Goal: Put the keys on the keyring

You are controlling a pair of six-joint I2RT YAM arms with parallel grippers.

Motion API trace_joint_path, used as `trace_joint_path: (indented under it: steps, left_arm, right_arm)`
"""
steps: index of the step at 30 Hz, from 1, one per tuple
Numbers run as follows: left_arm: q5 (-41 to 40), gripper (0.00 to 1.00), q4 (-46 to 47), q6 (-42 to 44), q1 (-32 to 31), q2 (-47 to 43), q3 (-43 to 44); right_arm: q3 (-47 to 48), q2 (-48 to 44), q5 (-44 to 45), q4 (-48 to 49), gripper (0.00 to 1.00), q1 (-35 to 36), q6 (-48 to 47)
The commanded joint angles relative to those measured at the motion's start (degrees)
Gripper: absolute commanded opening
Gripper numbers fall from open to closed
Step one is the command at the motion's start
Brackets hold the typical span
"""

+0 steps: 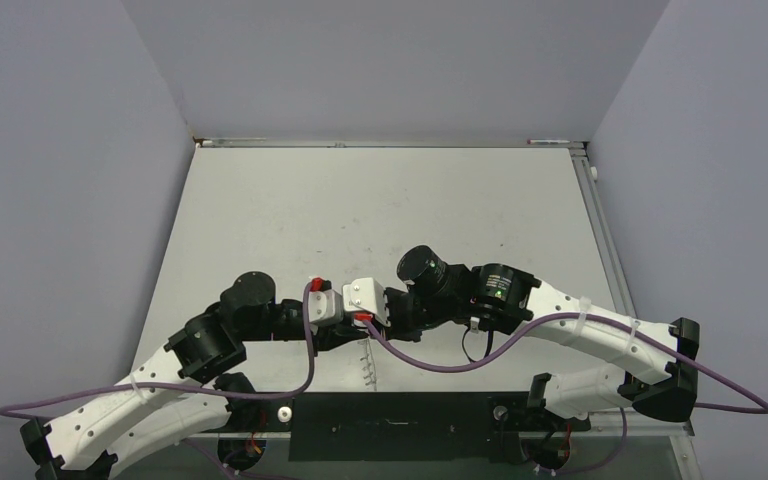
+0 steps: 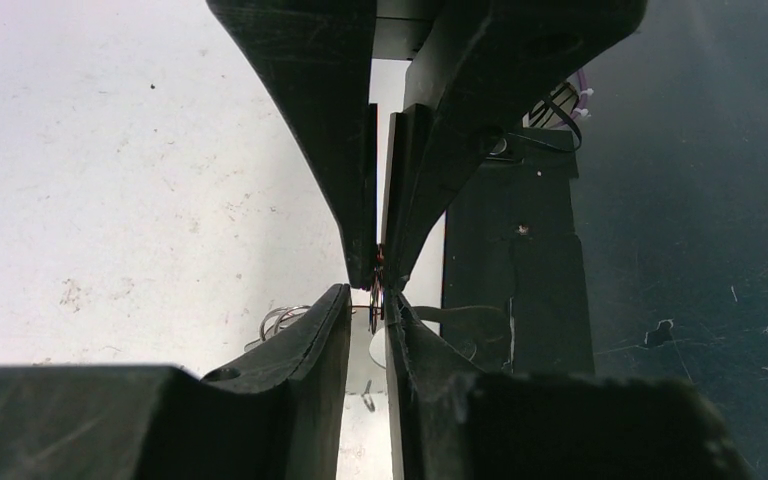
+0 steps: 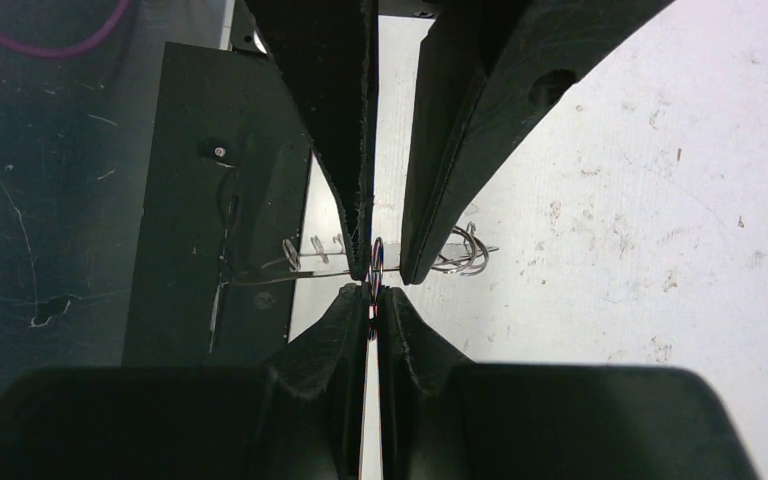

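Blurred black fingers of the right gripper [image 3: 372, 298] fill the bottom of the right wrist view. They are nearly closed, with a narrow gap at their tips. A sliver of red shows in the pinch, the head of the key [image 3: 370, 306]; it is too small to make out more.

From the top of the same view, tip to tip with them, reach the fingers of the left gripper [image 3: 382, 262]. These stand a narrow slit apart, with a small silvery loop between them. Whether they actually clamp it cannot be told.

That loop belongs to the keyring [image 3: 463, 256]. It appears almost edge-on. A thin wire line, a separate rack, runs across behind both sets of fingertips. Little wire loops are bunched along it on either side. One end of the line sits over the black base plate [image 3: 210, 190]. The other end sits beyond the plate's edge, over the scuffed white table [image 3: 640, 200].

From the overhead camera, both white arms bend inward from the plate's two ends. Their grippers meet nose to nose just past the plate's far edge, near its middle. Purple cables [image 1: 440, 366] loop from the wrists back toward the plate.

The left wrist camera shows the same meeting: both pairs of fingers nearly touching, with the plate behind them to the right.
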Motion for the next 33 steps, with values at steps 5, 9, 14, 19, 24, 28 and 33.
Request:
trace_joint_path:
  steps: [5,9,14,19,24,28,33]
  left_arm:
    - [0.2,0.11,3.7,-0.4,-0.3,0.6,0.6]
    - [1.0,0.00,4.5,-1.1,-0.3,1.5,0.2]
    - [0.6,0.00,5.5,-1.9,-0.3,0.7,-0.5]
    - [0.3,0.00,8.9,-3.8,1.1,-2.5,-2.9]
    - [3.6,0.00,14.0,-6.5,4.9,-5.9,-5.1]
    - [5.8,0.00,17.4,-9.2,7.2,-8.4,-6.8]
    - [6.9,0.00,19.9,-9.9,7.6,-9.7,-7.9]
  right_arm:
    - [2.3,-1.6,-0.3,3.5,0.05,0.6,-0.4]
    - [2.1,-1.9,-0.3,4.1,0.05,0.6,-0.4]
    - [1.3,-3.2,0.7,5.8,0.05,0.6,0.0]
    - [-1.5,-6.6,3.2,9.7,0.35,0.6,1.3]
    - [-5.9,-12.2,7.3,15.7,0.54,0.5,3.1]
    - [-11.3,-17.9,7.8,22.3,0.57,0.4,4.4]
    - [-16.7,-20.1,7.7,29.1,0.57,0.3,6.4]
